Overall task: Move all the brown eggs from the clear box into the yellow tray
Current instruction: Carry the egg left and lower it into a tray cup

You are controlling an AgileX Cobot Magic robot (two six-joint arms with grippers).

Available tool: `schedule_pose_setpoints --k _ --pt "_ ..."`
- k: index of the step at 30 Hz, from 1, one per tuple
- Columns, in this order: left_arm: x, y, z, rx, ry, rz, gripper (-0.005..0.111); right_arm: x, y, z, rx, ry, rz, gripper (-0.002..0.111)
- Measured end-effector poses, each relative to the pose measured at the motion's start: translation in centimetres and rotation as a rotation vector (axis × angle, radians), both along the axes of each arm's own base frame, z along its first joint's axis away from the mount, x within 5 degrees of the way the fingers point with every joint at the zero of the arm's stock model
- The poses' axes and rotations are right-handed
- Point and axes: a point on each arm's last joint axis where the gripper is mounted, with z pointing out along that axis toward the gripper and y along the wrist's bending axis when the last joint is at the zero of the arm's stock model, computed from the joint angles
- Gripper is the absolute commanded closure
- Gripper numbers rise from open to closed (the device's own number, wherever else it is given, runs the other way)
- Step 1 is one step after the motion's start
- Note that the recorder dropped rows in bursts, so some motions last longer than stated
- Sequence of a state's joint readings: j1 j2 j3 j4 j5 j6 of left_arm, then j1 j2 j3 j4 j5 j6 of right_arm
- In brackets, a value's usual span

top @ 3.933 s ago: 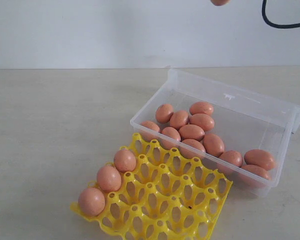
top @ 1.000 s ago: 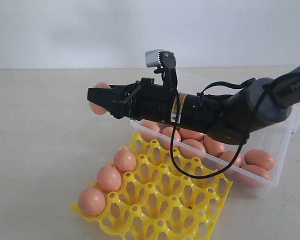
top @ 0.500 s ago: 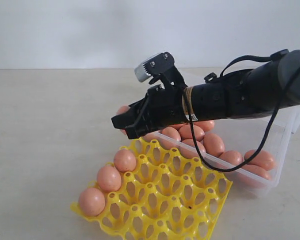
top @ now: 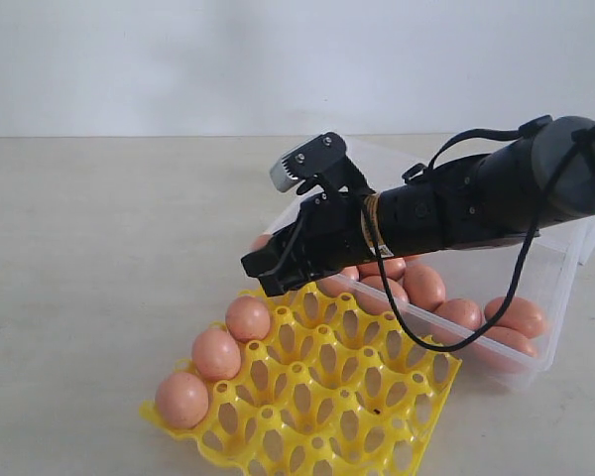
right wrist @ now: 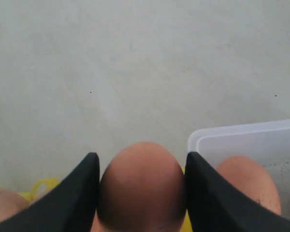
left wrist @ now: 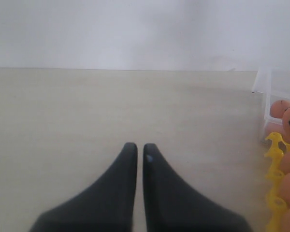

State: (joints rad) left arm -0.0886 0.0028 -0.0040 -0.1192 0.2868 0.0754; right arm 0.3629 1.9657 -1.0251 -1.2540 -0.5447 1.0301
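– Now, status of the right gripper (top: 266, 266)?
– My jaws are clamped on one brown egg (right wrist: 141, 186). In the exterior view it sits mid-frame, over the upper corner of the yellow tray (top: 322, 392).
– Containers?
– Tray: three eggs (top: 215, 353) along its left edge. Clear box (top: 506, 248): a cluster of eggs (top: 423, 286).
– Orientation?
– Its rounded end points past my fingertips, and its long axis appears to follow the fingers. Left gripper (left wrist: 136, 147): fingers together.

Beige table (top: 99, 248), white wall (top: 178, 59)
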Motion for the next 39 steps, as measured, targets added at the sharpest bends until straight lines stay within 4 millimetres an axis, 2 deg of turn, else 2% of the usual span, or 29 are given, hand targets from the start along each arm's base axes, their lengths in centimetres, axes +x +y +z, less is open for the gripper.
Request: schedule_pose_setpoints --k 23,25,32,39 --pt "0.0 0.0 0.0 0.0 0.0 0.0 0.103 0.0 0.01 0.01 0.002 0.003 -0.001 0.108" --pt "0.0 0.0 0.0 0.0 0.0 0.0 0.103 0.0 0.01 0.01 0.002 0.003 -0.001 0.104" --pt "0.0 0.0 0.0 0.0 0.0 0.0 0.103 -0.04 0.06 0.07 0.013 0.003 0.005 0.077" --pt "0.0 0.0 0.0 0.0 0.0 0.0 0.103 -0.05 0.08 0.08 0.015 0.003 0.006 0.074"
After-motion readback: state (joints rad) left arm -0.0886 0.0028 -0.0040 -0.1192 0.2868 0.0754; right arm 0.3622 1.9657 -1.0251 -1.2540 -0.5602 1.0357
